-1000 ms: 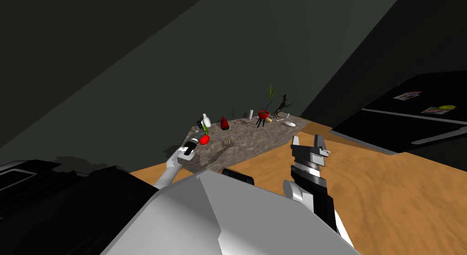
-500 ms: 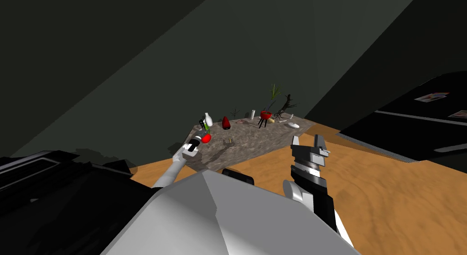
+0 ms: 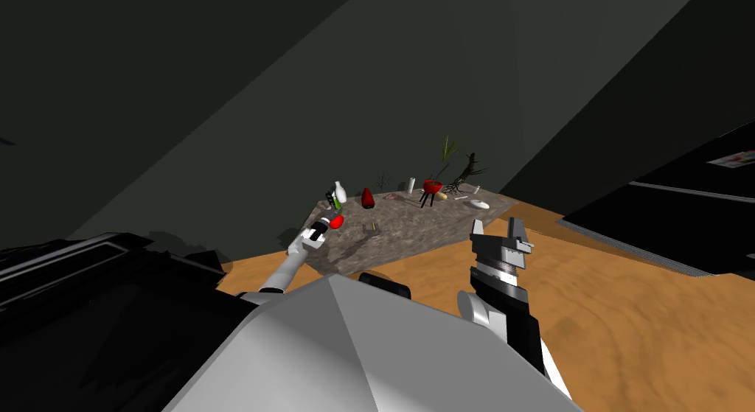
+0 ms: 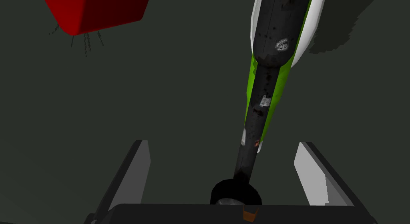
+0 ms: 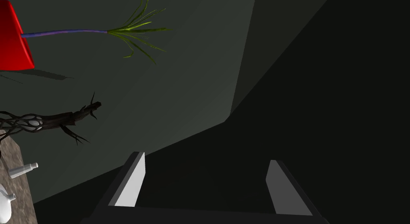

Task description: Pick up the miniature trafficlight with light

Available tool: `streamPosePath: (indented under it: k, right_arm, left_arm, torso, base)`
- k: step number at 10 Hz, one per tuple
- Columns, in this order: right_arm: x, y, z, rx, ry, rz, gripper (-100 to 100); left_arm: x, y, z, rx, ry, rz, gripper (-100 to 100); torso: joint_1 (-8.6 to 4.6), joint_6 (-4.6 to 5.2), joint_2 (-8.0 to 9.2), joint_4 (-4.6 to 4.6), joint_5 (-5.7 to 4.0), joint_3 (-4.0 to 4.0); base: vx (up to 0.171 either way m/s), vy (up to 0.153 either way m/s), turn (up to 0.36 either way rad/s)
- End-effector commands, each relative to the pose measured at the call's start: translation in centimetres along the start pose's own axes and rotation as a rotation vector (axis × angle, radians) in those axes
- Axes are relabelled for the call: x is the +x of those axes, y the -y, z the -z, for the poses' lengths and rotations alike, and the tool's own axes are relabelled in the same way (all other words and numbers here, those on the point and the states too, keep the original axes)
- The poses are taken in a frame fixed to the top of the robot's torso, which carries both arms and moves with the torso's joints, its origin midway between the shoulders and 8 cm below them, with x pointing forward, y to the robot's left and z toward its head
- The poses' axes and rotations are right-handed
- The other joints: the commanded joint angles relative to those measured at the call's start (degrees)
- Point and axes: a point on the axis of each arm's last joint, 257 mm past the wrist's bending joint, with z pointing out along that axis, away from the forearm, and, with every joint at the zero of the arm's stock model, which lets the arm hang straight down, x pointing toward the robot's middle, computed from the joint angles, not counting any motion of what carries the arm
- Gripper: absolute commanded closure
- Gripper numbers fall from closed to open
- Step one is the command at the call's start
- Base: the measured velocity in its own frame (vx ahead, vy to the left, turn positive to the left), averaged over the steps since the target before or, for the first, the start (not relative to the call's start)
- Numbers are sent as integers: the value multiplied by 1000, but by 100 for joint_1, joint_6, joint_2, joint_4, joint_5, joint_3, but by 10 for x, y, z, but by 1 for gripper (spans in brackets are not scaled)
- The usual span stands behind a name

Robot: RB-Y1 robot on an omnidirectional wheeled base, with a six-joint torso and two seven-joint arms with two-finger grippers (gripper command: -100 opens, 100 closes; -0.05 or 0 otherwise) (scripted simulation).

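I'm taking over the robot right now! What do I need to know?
Left gripper: open, with one finger on each side of the traffic light's black pole and not touching it.
Right gripper: open and holding nothing, held over the orange floor beside the table.
Things: the traffic light stands on the table's far left corner. A red thing sits close by.
Done: the left gripper is lined up around the pole.
Left: shut the fingers on the pole, then lift it off the table, probably keeping clear of the red thing.
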Motion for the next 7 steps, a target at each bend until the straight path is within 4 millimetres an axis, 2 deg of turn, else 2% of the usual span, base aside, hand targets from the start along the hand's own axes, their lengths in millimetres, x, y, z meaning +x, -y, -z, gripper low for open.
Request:
streamPosePath:
  k: [1,2,3,5,6,7]
  right_arm:
    - [0,0,0,0,0,0,0]
    - [0,0,0,0,0,0,0]
    - [0,0,0,0,0,0,0]
    - [0,0,0,0,0,0,0]
    - [0,0,0,0,0,0,0]
    - [0,0,0,0,0,0,0]
  left_arm:
    - [10,-7,-4,-11,-22,6,-100]
    - [2,13,-18,41,-1,1,-100]
    - [1,12,-25,37,1,6,-100]
    - [14,4,-24,19,-26,10,-100]
    - [5,22,-38,68,-5,3,-100]
    - [0,24,-44,70,3,6,-100]
  torso:
    - [0,0,0,0,0,0]
    - [8,1,-7,-9,10,-8]
    - [8,-2,-11,-12,12,-11]
    - [14,1,-15,-13,13,-14]
    - [23,-1,-17,-18,19,-17]
    - [19,-4,-16,-19,20,-17]
  base:
    - [-6,-19,3]
    - [-16,-34,165]
    - [-17,-37,100]
    - [-4,-6,-16]
    - [-12,-18,162]
    - [-17,-32,105]
